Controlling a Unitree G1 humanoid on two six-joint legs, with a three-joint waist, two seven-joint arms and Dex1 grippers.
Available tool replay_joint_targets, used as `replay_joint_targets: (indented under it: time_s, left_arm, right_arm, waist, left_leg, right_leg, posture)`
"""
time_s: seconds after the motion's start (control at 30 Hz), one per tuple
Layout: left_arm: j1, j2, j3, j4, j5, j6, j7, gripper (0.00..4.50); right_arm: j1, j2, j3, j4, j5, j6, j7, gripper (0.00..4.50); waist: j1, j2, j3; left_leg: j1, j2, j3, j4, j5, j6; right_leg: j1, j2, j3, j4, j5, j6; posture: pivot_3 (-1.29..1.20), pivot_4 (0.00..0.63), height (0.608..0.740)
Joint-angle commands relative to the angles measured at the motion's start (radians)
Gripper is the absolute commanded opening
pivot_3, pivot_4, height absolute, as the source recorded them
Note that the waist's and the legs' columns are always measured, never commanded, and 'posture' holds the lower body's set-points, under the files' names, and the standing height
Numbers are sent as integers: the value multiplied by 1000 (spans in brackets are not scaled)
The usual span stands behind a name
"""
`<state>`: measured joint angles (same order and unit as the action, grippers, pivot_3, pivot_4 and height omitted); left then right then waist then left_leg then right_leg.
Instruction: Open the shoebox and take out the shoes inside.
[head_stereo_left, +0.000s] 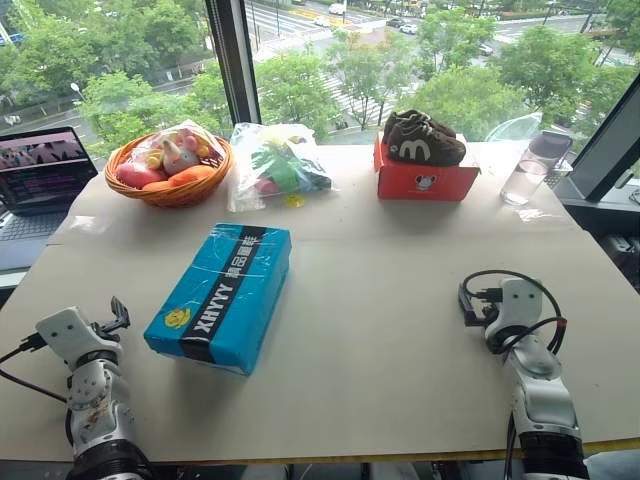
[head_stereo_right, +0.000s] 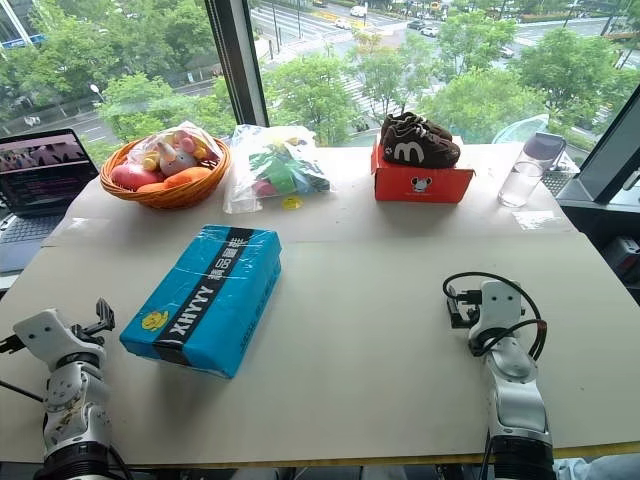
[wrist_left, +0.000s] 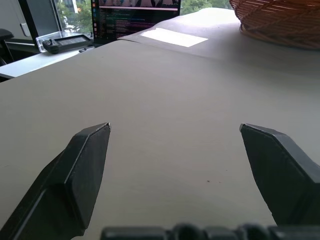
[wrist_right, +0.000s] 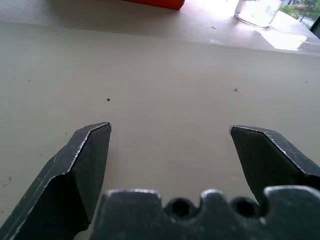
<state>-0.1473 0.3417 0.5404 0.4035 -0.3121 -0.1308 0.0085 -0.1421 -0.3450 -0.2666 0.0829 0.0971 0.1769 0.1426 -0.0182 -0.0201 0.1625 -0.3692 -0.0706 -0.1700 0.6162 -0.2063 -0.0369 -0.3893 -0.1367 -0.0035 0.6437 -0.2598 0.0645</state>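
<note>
Both claws are waiting low over the near edge of the table (head_stereo_left: 400, 300), and both are holding nothing. On the left, the left gripper (wrist_left: 175, 135) is standing with its two black fingers (wrist_left: 82, 170) wide apart, with bare tabletop between them. On the right, the right gripper (wrist_right: 170, 132) is open just as wide over bare tabletop too.

Between the two arms, the shoebox (head_stereo_left: 222, 295) is lying flat with its lid closed. It is sitting much nearer the left claw, just ahead of it and a little toward the middle. From the right claw it is well apart, off to the left. Its long side is running away from the robot, leaning a bit to the right. So I think the left arm is the handier one to start on the lid.

It is a bright blue cardboard box, smooth and a little shiny, with sharp corners, a black band of letters and a round yellow sticker. No shoes are peeking out yet.
</note>
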Motion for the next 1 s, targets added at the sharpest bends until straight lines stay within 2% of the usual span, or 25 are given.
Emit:
replay_joint_targets:
  time_s: [0.03, 0.13, 0.23, 0.3, 0.4, 0.5, 0.63, 0.73, 0.87, 0.93, 1.0]
  left_arm:
    - [9, 2, 8, -3, -2, -9, -7, 4441]
    - [3, 1, 2, 14, -17, -19, -43, 4441]
    - [0, 57, -34, 40, -26, -19, -201, 4441]
    - [3, 123, -77, 57, -13, -16, -343, 4441]
    - [11, 258, -125, 66, -23, 5, -586, 4441]
    - [0, 379, -138, 74, -43, 22, -759, 4500]
    - [10, 528, -177, 45, -61, 53, -1014, 3455]
    - [22, 568, -199, -9, -81, 103, -1109, 2260]
    - [90, 652, -217, -136, -112, 241, -1237, 825]
    - [114, 693, -221, -156, -104, 283, -1278, 120]
    - [98, 705, -221, -135, -96, 289, -1284, 49]
  right_arm:
    - [-6, -5, -9, -11, -1, -33, -4, 4500]
    - [-9, -8, -9, -9, -3, -32, -4, 4500]
    - [-16, -16, -1, -19, 10, -11, 23, 4500]
    - [-25, -21, 24, -48, 52, 30, 95, 4500]
    - [-27, -70, 116, -148, 130, 132, 290, 4500]
    - [-31, -139, 194, -256, 192, 219, 441, 3681]
    - [-77, -210, 338, -372, 220, 307, 593, 2449]
    - [-103, -212, 406, -424, 234, 343, 639, 1322]
    - [-128, -223, 465, -478, 244, 375, 693, 3]
    - [-135, -231, 478, -481, 241, 376, 708, 0]
    - [-144, -238, 486, -478, 241, 378, 721, 0]
  waist:
    - [0, 0, 0]
    - [0, 0, 0]
    - [3, 0, 0]
    - [2, 0, 0]
    - [-1, 0, 1]
    - [-12, 0, 2]
    - [-23, 0, 2]
    - [-23, 1, 2]
    - [-24, -1, 3]
    - [-25, -3, 5]
    - [-25, -3, 5]
  left_leg:
    - [0, 0, 0, 0, 0, 0]
    - [0, 0, 0, 0, 0, 0]
    - [0, 0, 0, 0, 0, 0]
    - [0, 0, 0, 0, 0, 0]
    - [0, 2, 0, 0, 0, 0]
    - [-2, 5, 0, 0, 0, 0]
    - [-4, 6, 0, -2, 0, 0]
    - [-6, 6, 0, -4, 0, 0]
    - [-16, 7, 0, -3, 0, 0]
    - [-16, 6, 0, -2, 0, -1]
    - [-17, 7, 0, -2, 0, -1]
  right_leg:
    - [0, 0, 0, 0, 0, 0]
    - [0, 0, 0, 0, 0, 0]
    - [0, 0, 0, 0, 0, 0]
    - [0, 0, 0, 1, 0, 0]
    - [0, 4, 1, 0, 0, -1]
    - [-3, 7, 1, -1, 1, -2]
    - [-7, 8, 1, -1, 1, -3]
    - [-8, 8, 2, -2, 1, -3]
    - [-18, 8, 2, -2, 3, -6]
    - [-18, 8, 2, -2, 3, -7]
    - [-19, 9, 3, -2, 4, -8]
  posture:
    - [0, 150, 740]
    - [0, 150, 740]
    - [0, 150, 740]
    - [0, 150, 740]
    - [0, 150, 740]
    - [0, 150, 740]
    - [0, 150, 740]
    - [0, 150, 740]
    - [0, 150, 740]
    - [0, 150, 740]
    - [0, 150, 740]
